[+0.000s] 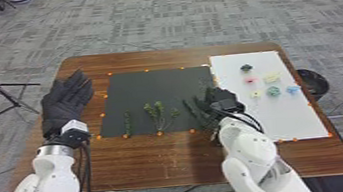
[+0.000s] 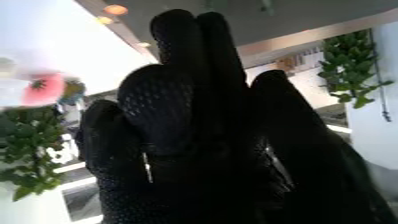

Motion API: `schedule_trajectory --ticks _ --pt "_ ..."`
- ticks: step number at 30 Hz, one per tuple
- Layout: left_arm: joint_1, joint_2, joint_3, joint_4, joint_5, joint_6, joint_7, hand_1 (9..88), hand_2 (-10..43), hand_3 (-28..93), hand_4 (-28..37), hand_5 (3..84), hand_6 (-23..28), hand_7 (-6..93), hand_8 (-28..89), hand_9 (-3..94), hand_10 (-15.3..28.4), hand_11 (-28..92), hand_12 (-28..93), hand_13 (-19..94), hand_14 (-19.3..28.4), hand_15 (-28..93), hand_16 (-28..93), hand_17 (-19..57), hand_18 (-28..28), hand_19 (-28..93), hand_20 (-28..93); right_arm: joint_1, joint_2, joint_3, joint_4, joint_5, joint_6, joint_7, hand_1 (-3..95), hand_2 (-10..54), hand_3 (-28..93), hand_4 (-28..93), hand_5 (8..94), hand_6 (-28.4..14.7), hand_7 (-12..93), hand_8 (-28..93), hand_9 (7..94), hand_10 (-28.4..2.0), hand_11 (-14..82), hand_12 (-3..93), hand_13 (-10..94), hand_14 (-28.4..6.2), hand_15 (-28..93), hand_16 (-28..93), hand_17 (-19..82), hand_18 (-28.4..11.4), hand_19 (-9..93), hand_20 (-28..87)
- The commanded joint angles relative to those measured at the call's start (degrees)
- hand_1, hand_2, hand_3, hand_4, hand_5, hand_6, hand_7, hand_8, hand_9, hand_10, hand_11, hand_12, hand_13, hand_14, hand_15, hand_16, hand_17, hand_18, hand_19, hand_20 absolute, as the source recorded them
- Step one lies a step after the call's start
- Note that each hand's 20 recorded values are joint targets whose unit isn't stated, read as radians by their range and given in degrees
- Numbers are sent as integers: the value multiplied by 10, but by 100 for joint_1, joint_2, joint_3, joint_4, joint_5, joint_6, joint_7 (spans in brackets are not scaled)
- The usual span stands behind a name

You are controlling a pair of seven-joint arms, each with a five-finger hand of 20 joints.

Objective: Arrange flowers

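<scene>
Head view: right hand (image 1: 222, 99) and its arm hide part of the dark mat (image 1: 155, 98) edge and the white sheet's (image 1: 290, 118) lower left; whatever lies under the palm is hidden. Left hand (image 1: 62, 104) covers a bit of the counter's (image 1: 156, 160) left rim. Both arms cut off at bottom edge. Flowers (image 1: 274, 91) too small to tell the kind; sprigs (image 1: 159, 116) too small for leaf detail. Bin (image 1: 317, 82) partly hidden behind the counter. Right wrist view: pink flower (image 2: 43, 90) blurred, left greenery (image 2: 28, 155) cut off at frame edge.
</scene>
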Motion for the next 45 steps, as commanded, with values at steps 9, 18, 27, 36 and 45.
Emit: schedule_trajectory --ticks 9,18,27,36,45 --pt "19 -70 1 12 15 -91 -121 255 141 718 -283 457 85 127 -96 353 138 196 81 267 149 226 -35 -63 144 351 85 -53 -110 92 93 769 -501 60 501 237 545 -233 637 -82 563 -104 730 -187 115 160 787 -85 553 325 488 -198 932 390" --pt "-27 -68 16 32 1 -82 -136 254 140 719 -283 457 85 127 -96 354 138 195 82 267 148 225 -35 -63 144 350 85 17 -238 -78 100 803 -563 -2 492 239 554 -233 632 -81 581 -124 726 -184 116 158 785 -84 552 321 484 -199 932 384" --pt "-3 -86 -2 12 -15 -103 -127 254 140 719 -283 458 85 126 -96 354 139 195 81 267 148 226 -35 -63 143 350 85 -14 -236 -129 13 622 -545 142 482 239 564 -227 633 -81 583 -130 729 -185 118 159 785 -84 549 318 483 -202 932 379" --pt "-26 -96 -28 8 -29 -109 -90 255 141 717 -283 458 85 126 -96 355 138 195 81 266 149 225 -36 -61 142 348 83 232 -20 446 -348 811 126 370 336 189 663 -170 687 -84 534 -115 748 -208 113 154 812 -100 508 302 514 -218 932 355" --pt "55 -76 -102 -43 -35 -96 -46 256 142 716 -283 459 84 127 -97 356 138 194 81 267 148 225 -35 -60 141 347 83 565 500 1147 289 462 643 -302 359 114 707 -194 641 -77 141 -89 620 -183 101 149 672 -135 588 282 387 -233 889 310"
